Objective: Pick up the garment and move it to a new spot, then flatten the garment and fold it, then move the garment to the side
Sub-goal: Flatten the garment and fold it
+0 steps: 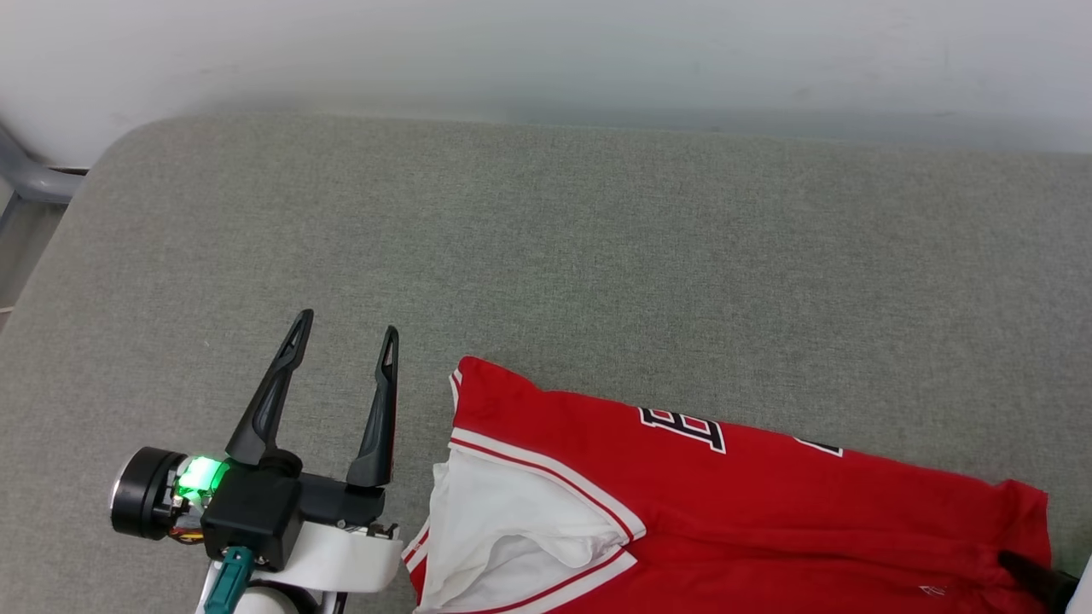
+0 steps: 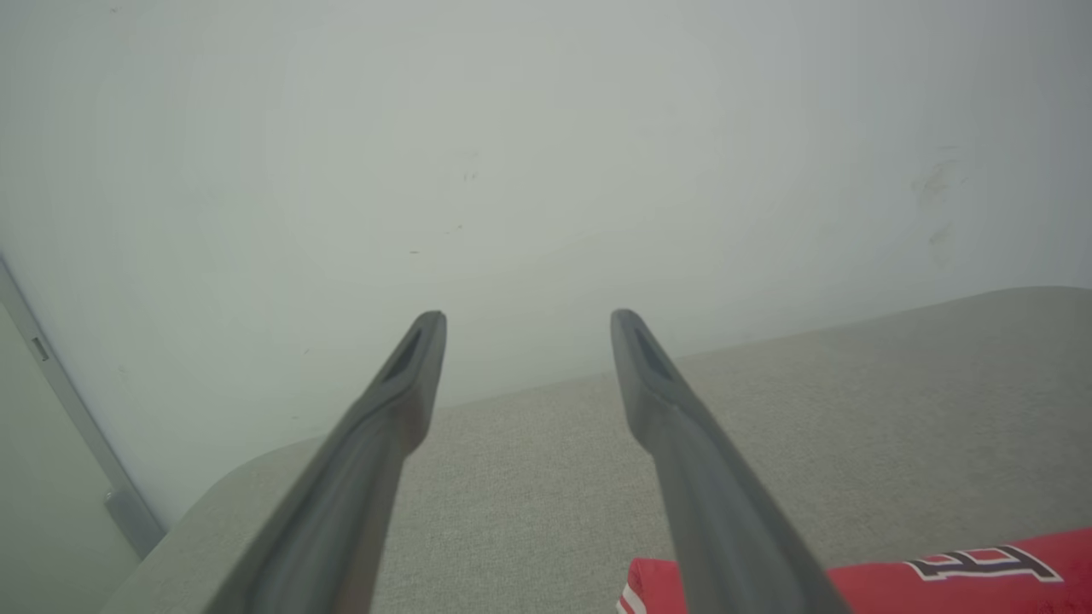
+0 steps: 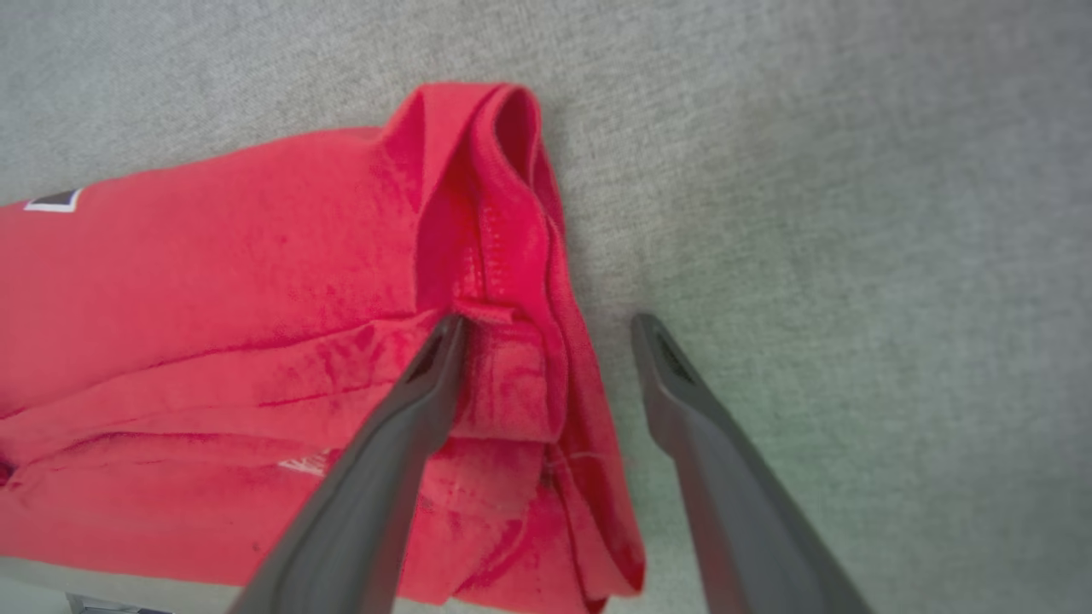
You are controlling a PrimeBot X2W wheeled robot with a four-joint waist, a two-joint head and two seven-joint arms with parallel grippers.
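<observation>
On one grey cushion (image 1: 597, 256), one red garment (image 1: 768, 495), left fingers (image 1: 273, 401) wide, right fingers (image 3: 375, 477) wide

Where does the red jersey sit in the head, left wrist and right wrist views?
Head view: the red jersey lies at the lower right, running off the bottom edge.
Left wrist view: bottom right corner, with some black lettering showing.
Right wrist view: left half and centre, bunched edge toward the middle.
Shared landmark: the grey fabric surface under it.
</observation>
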